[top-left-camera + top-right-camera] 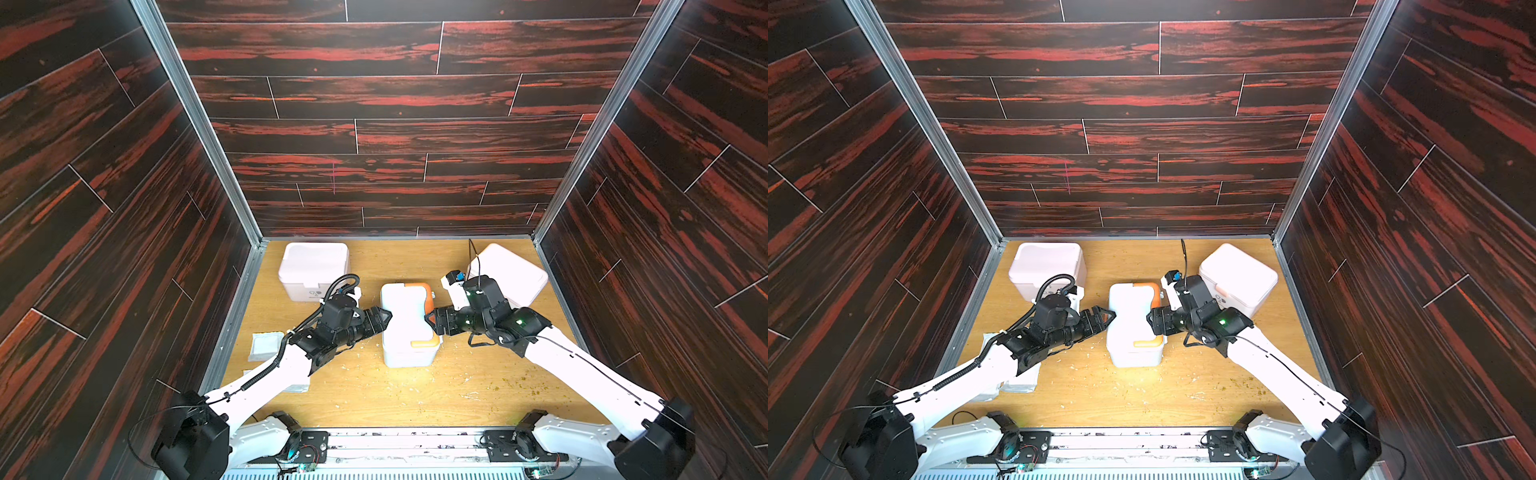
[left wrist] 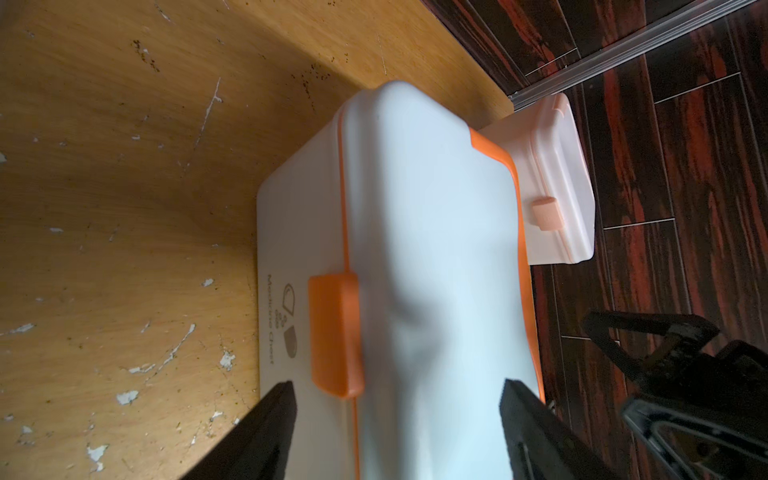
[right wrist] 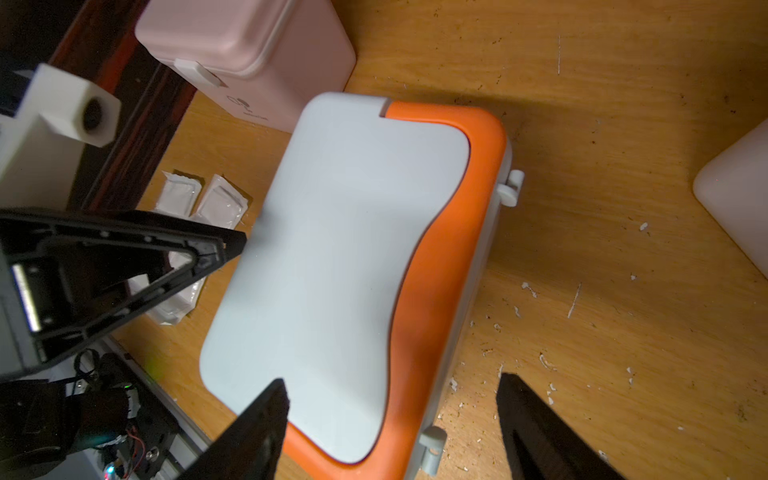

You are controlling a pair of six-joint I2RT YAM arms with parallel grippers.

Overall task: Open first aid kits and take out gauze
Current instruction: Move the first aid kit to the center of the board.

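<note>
In both top views the blue-white kit (image 1: pixel 409 328) stands mid-bench with its lid down. The left claw (image 1: pixel 384 318) is at one flank and the right claw (image 1: pixel 430 320) at the other. The back-left kit (image 1: pixel 313 270) and back-right kit (image 1: pixel 511 274), both pinkish-white, are shut too. The gauze packets (image 1: pixel 266 345) lie out on the bench (image 1: pixel 374 395), beside and partly under the left arm, so a wide swing of that arm could scatter them. In the left wrist view the left claw's fingers (image 2: pixel 266 432) are spread wide across the kit's near end with nothing pinched. The orange latch (image 2: pixel 336 332) sits off to one side (not squarely between them), so a push from here would likely shove the unbraced box along the bench rather than spring the catch. In the right wrist view the right claw (image 3: pixel 390 380) is likewise spread and empty. One finger (image 3: pixel 257 424) is over the lid (image 3: pixel 332 249), the other over bare bench beyond the orange handle (image 3: pixel 440 266). The left claw's tip comes right up to the lid's left edge, so closing both together risks tipping the light kit.
</note>
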